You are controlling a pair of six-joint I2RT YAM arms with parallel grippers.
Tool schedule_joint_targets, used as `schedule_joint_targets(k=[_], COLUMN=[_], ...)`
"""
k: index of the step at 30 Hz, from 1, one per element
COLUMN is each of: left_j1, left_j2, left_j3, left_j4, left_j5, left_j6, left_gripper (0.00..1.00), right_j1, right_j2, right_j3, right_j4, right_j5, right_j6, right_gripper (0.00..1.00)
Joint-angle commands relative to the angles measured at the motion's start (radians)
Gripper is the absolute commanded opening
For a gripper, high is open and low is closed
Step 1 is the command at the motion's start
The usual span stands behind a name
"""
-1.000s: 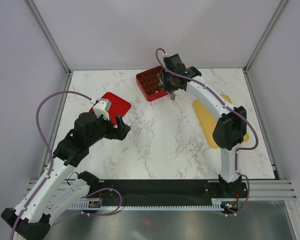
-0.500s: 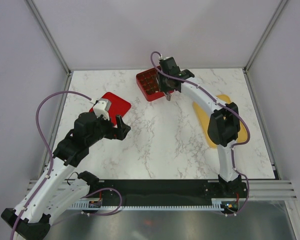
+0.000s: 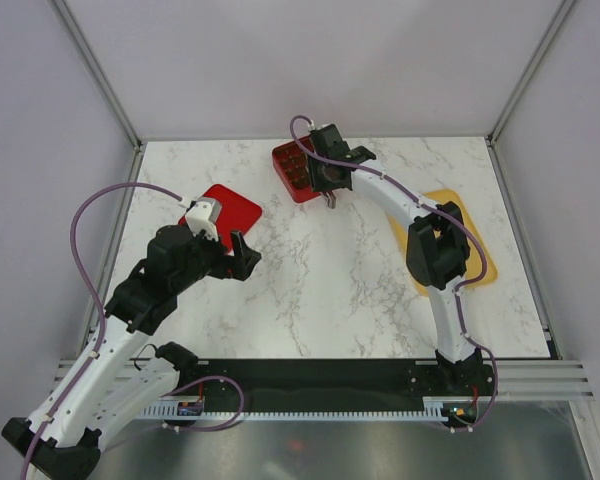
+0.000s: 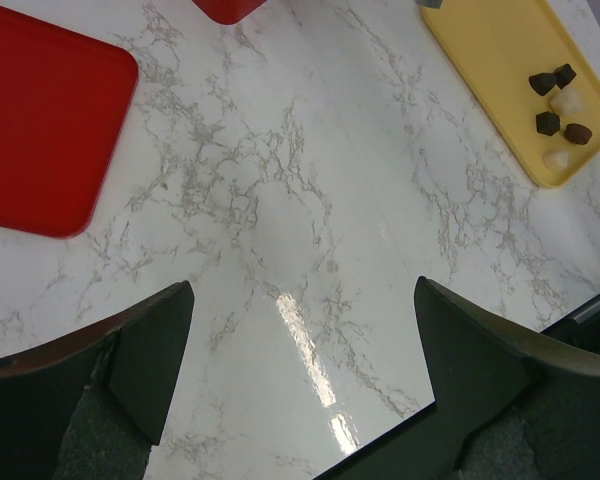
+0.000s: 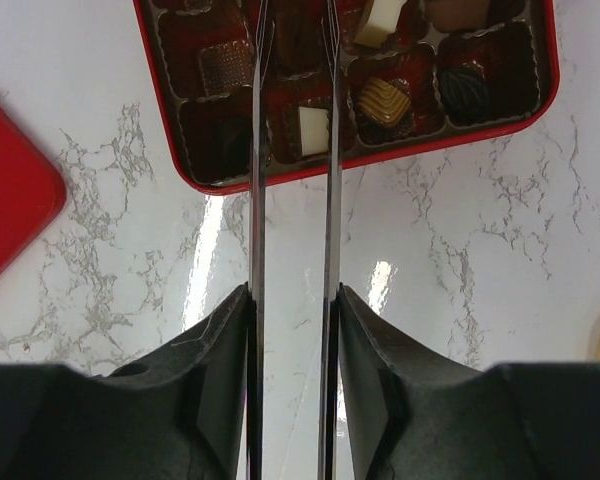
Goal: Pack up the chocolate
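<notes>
Our right gripper (image 5: 293,30) narrowly parted, a cream chocolate (image 5: 313,130) in the red box (image 5: 430,134) between its fingers; our left gripper (image 4: 302,290) wide apart.

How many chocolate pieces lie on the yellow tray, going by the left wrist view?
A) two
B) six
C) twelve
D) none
B: the left wrist view shows six chocolate pieces clustered near one end of the yellow tray, four dark brown and two pale cream.
</notes>
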Motion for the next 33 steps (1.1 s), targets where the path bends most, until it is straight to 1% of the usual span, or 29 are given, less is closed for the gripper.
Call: schedule_joint_targets(k=[1,7,13,16,17,20,22,23,25,26,28,29,33], left_j1=[0.004,0.004,0.004,0.004,0.004,0.004,0.004,0.004,0.004,0.004,0.004,0.004,0.004], left_j2=[-0.005,-0.007,-0.007,-0.008,-0.011,-0.018,-0.018,-0.018,-0.018,-0.016,-0.018,-0.018,-0.019], left_j3=[0.015,0.011,0.013,0.013,0.011,0.013,0.011,0.011,0.013,0.013,0.013,0.013,0.015], left_j4=[0.009,0.008,0.008,0.006,0.006,0.008,0.008,0.006,0.008,0.008,0.008,0.008,0.009], left_j5=[-0.014,-0.016,-0.013,-0.014,-0.014,-0.014,-0.01,-0.009,-0.005,-0.003,0.001,0.003,0.013], left_j6=[0.038,0.038,0.04,0.04,0.04,0.038,0.038,0.038,0.038,0.038,0.038,0.037,0.037], left_gripper=[1.0,1.0,1.0,1.0,1.0,1.0,1.0,1.0,1.0,1.0,1.0,1.0,1.0], right_j1=[0.005,0.004,0.004,0.004,0.002,-0.005,-0.014,-0.031,-0.056,-0.088,-0.129,-0.172,-0.263], right_j2=[-0.014,-0.045,-0.143,-0.24,-0.296,-0.402,-0.459,-0.515,-0.604,-0.634,-0.715,-0.737,-0.827], right_j3=[0.035,0.036,0.013,-0.073,-0.106,-0.259,-0.33,-0.4,-0.471,-0.539,-0.603,-0.663,-0.775], right_j4=[0.038,0.034,0.0,-0.015,-0.017,-0.066,-0.106,-0.118,-0.153,-0.166,-0.193,-0.204,-0.255], right_j5=[0.043,0.066,0.112,0.129,0.152,0.201,0.221,0.227,0.232,0.226,0.212,0.206,0.2], right_j6=[-0.021,-0.038,-0.047,-0.045,-0.042,-0.021,0.007,0.019,0.063,0.08,0.114,0.119,0.122], right_gripper=[0.46,0.47,0.46,0.46,0.46,0.46,0.46,0.46,0.46,0.46,0.46,0.46,0.46])
